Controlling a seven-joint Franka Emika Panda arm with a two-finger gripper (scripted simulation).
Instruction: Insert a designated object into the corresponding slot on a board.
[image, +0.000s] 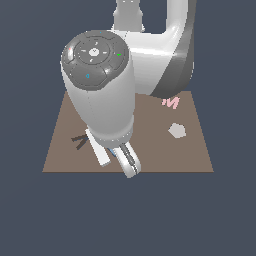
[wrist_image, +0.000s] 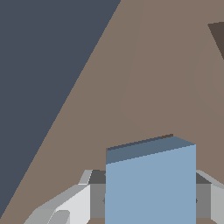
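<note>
Your white two-fingered gripper is low over the near edge of the large flat brown rectangular board, toward the exterior view's left of centre. In the wrist view the jaws are closed on the small flat light-blue square block, one grey pad pressed to each side of it, with the block standing upright between them. In the exterior view only a sliver of that blue shows between the fingers, and the arm's bulky white body hides most of the board's middle.

Just to the exterior view's left of the gripper you can see part of a dark angular cut-out in the board; a dark corner of a cut-out also shows in the wrist view. The square slot itself cannot be made out.

On the exterior view's right, well apart from the gripper, lies a pale grey hexagon-like piece, and farther back a small pink shape sits near the arm's base.
</note>
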